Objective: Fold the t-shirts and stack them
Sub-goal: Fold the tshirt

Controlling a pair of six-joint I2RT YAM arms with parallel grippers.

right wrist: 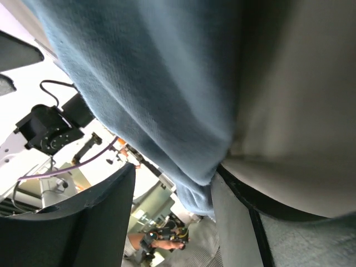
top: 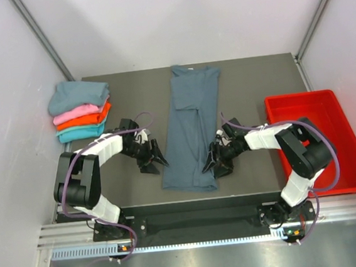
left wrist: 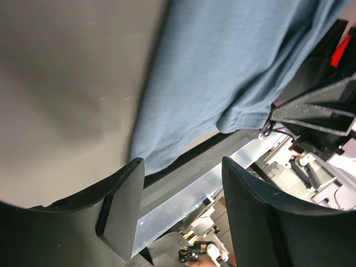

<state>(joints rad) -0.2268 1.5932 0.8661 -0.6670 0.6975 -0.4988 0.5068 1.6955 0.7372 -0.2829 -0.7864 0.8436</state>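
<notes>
A slate blue-grey t-shirt lies folded lengthwise into a long strip down the middle of the table, its hem at the near edge. It also shows in the left wrist view and the right wrist view. My left gripper is open, just left of the shirt's near-left corner, holding nothing. My right gripper is open at the shirt's near-right corner; the hem edge hangs between its fingers. A stack of folded t-shirts, teal, pink, orange and turquoise, sits at the far left.
A red plastic tray stands at the right side of the dark table. The table's near edge and metal rail lie just below both grippers. White walls enclose the cell.
</notes>
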